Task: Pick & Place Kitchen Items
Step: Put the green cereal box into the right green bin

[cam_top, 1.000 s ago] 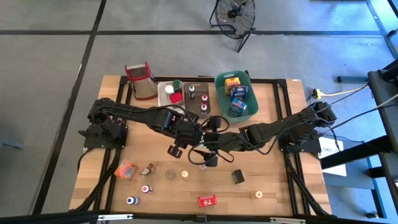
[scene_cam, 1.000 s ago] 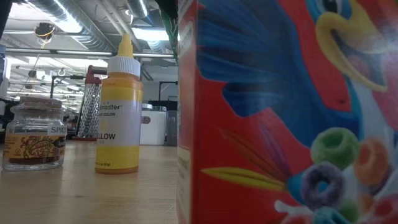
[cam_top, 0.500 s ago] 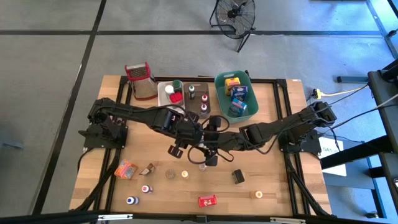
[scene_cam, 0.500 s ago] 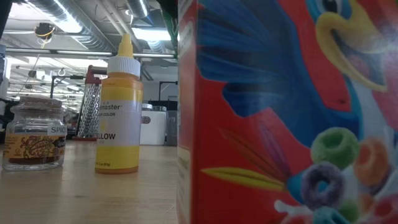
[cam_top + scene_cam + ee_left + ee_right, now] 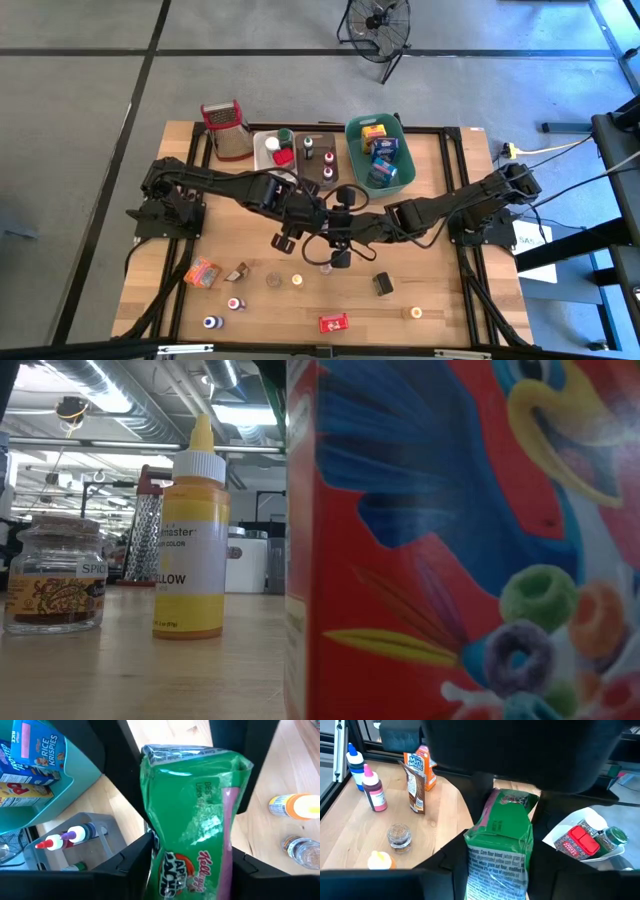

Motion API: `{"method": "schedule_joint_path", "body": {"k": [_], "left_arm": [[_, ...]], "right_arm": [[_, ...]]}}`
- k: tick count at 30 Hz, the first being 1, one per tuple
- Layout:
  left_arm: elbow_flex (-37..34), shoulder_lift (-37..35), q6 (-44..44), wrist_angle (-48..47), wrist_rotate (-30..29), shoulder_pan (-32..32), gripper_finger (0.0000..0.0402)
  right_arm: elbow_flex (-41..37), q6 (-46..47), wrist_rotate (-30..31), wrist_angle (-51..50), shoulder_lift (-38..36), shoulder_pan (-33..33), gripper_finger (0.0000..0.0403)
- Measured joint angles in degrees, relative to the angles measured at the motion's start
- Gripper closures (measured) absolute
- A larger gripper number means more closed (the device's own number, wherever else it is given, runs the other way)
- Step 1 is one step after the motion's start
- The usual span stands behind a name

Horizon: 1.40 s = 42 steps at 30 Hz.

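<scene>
**Room and surroundings**

The floor is grey concrete, crossed by dark lines that divide it into large panels. A black floor fan stands at the upper centre of the high view. At the right edge is a dark metal frame with cables trailing over the floor. In the low view, the ceiling carries exposed silver ducts and bright strip lights (upper left of frame).

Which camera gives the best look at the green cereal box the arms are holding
The left wrist view: the green cereal box fills the picture, its label readable. The right wrist view shows its other face between that gripper's fingers. In the high view it is hidden among the grippers at the table's middle. The low view misses it.
</scene>
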Motion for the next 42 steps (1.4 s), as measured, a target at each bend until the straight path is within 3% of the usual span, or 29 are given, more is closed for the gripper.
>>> {"method": "schedule_joint_path", "body": {"k": [15,23,27,30,34,42], "left_arm": [[0.0,0.0,-0.1,-0.1,2.2,-0.1,0.0128],[1.1,-0.1,-2.5,-9.9,-10.2,-1.6,0.0127],[1.1,-0.1,-9.1,-16.0,-10.4,-1.5,0.0125],[1.1,-0.1,-13.5,-19.5,-9.8,-1.5,0.0127],[1.1,-0.2,-15.2,-19.4,-8.7,-1.5,0.0128],[1.2,-0.5,-17.2,-19.3,-5.9,-1.5,0.0127]], "right_arm": [[0.0,1.0,0.3,-3.9,0.0,0.2,0.0256],[0.0,5.0,1.1,-10.9,-0.3,2.4,0.0256],[0.0,7.3,5.9,-16.4,-1.9,4.9,0.0256],[0.0,11.6,13.2,-23.1,-4.9,8.0,0.0256],[0.0,20.2,25.6,-33.9,-10.1,13.3,0.0256],[0.0,42.3,37.6,-59.6,-20.0,20.7,0.0256]]}}
